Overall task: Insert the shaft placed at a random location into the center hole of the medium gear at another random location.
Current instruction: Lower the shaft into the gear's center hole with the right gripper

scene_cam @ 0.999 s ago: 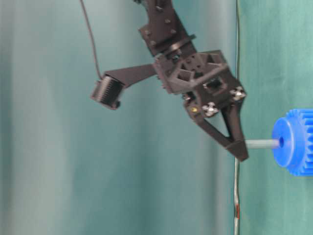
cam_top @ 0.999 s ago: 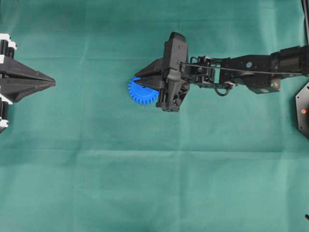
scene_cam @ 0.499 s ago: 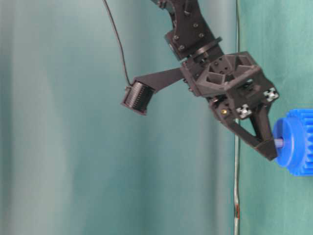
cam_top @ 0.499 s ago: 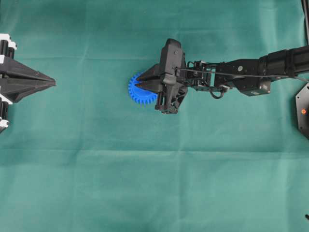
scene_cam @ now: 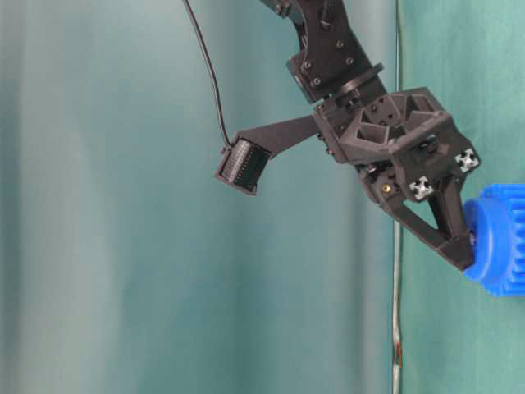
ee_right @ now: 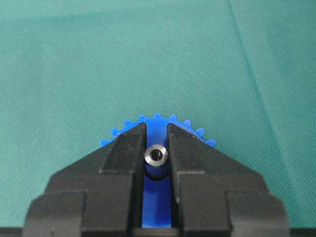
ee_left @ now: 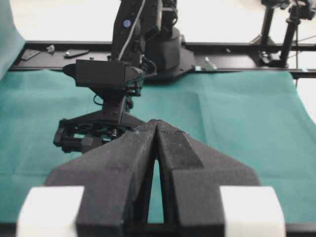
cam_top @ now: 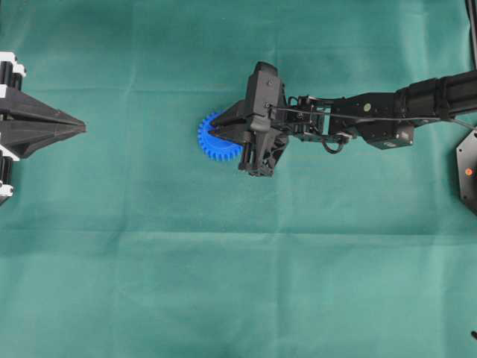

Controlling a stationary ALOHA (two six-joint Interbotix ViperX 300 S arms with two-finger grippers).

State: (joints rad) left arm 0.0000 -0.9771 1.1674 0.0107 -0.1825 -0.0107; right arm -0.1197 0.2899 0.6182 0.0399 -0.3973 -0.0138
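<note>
The shaft [ee_right: 156, 155] sits pinched between the right gripper's [ee_right: 156, 143] fingers [ee_right: 126, 148], its shiny round end facing the wrist camera and its long axis running straight down from the fingers into the medium gear [cam_top: 216, 142] below. In the table-level view the fingertips are right at the gear's raised hub [scene_cam: 484, 238], touching or nearly so, and no bare length of pin shows between them, so the shaft looks mostly sunk into the center hole, which is itself hidden. The coming move turns on that one line: pin axis and hole are directly under the fingers, so letting go and lifting straight off seems the safe course.

The right arm is the one at the gear. The left gripper [ee_left: 157, 148] is well apart from it, fingers pressed together on nothing.

Counted: one shaft, one gear, two grippers, on the green-covered desk [cam_top: 223, 283].
</note>
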